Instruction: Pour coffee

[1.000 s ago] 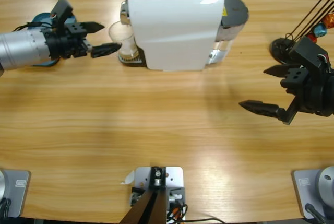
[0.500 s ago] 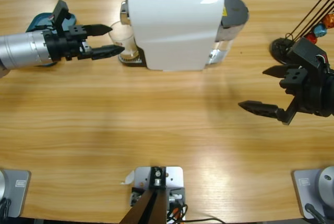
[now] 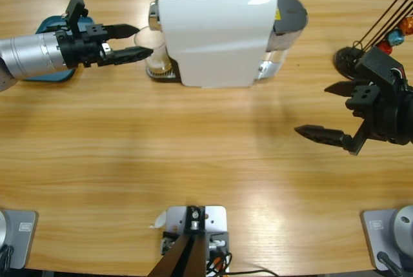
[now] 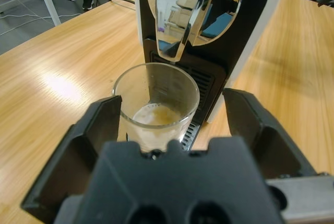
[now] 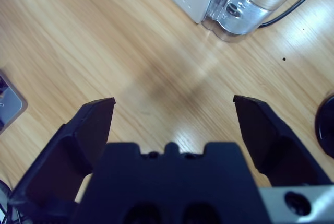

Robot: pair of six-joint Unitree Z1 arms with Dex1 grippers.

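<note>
With our left gripper (image 4: pixel 169 125) wide and the glass (image 4: pixel 155 110) of coffee (image 4: pixel 156 114) between its fingers under the machine (image 3: pixel 216 28), we should close squarely, gently; right gripper (image 3: pixel 332 112) wide, empty

Glass tumbler (image 3: pixel 155 57) partly hidden behind left gripper's finger; capsule rack (image 3: pixel 390 22) cut off by right edge.

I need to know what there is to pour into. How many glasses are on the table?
1. The glass tumbler stands under the spout of the white coffee machine, between the open jaws of the left gripper. Others could be hidden behind the machine.
</note>
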